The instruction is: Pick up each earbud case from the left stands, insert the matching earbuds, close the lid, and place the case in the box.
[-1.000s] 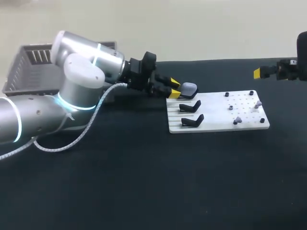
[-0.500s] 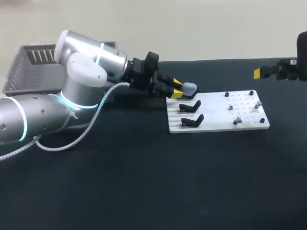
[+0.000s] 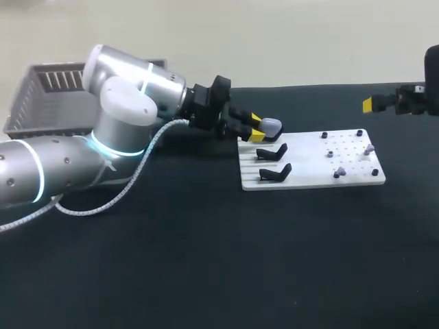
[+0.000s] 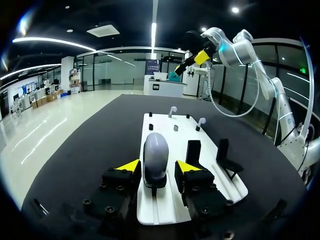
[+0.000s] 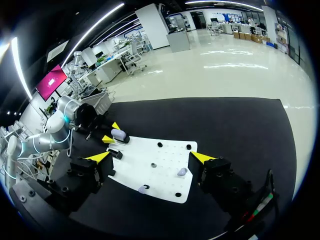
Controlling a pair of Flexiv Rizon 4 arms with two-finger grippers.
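1. Left gripper (image 4: 157,166): fingers apart, straddling the earbud case (image 4: 155,152), which stands upright on the white board (image 4: 165,212); aligned for a side grasp.
2. Right gripper (image 5: 150,157): fingers apart, held well clear of the board.

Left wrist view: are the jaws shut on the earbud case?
No, the earbud case stands between the left jaws with a visible gap on each side.

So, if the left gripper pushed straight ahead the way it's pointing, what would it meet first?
Probably the earbud case: it already stands upright between the left gripper's open fingers, seemingly untouched, though depth is unclear.
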